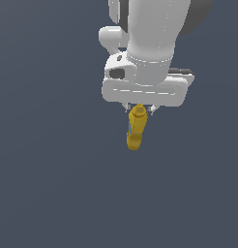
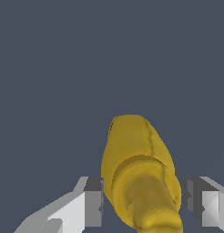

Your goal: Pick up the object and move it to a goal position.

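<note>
The yellow squeeze bottle (image 1: 134, 131) hangs below the white gripper (image 1: 138, 110) in the exterior view, nozzle end up between the fingers and body pointing down, with a bit of blue label on its side. In the wrist view the bottle (image 2: 132, 145) fills the gap between the two fingers, its narrower nozzle cap nearest the camera. The gripper (image 2: 143, 205) is shut on the bottle: the one finger (image 2: 93, 202) touches its side and the other finger (image 2: 198, 202) sits close against the opposite side. No goal marker shows in either view.
Only a plain dark grey-blue surface shows around the arm in both views. The white arm's wrist and upper links (image 1: 150, 43) fill the upper middle of the exterior view.
</note>
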You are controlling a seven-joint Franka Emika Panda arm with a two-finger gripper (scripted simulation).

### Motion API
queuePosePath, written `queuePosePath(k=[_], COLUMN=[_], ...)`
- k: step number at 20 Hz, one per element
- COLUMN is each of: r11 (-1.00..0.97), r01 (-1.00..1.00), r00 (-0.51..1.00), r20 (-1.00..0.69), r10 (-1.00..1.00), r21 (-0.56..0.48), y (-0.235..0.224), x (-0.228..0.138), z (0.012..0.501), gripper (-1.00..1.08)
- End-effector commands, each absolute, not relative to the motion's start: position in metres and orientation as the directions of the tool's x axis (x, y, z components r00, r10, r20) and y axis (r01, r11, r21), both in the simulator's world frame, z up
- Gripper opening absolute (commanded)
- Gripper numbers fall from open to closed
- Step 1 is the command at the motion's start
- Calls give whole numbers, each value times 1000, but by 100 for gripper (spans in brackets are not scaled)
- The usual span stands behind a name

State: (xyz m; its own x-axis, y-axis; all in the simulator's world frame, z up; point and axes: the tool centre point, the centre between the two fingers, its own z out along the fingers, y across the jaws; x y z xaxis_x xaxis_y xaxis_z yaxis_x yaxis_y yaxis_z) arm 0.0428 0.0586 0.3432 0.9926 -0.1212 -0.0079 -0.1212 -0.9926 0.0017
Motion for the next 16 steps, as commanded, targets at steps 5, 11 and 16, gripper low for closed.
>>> queuePosePath(k=[5,11,16], r11=[-993,-993,-993], r01=[-122,-122,-122], r00=[993,993,993], r20=[0,0,0], r10=[-122,-122,-122], r21=[0,0,0], y=[79,92,98], x=[62,74,81], z=[374,391,399], gripper=[-100,-100,-100])
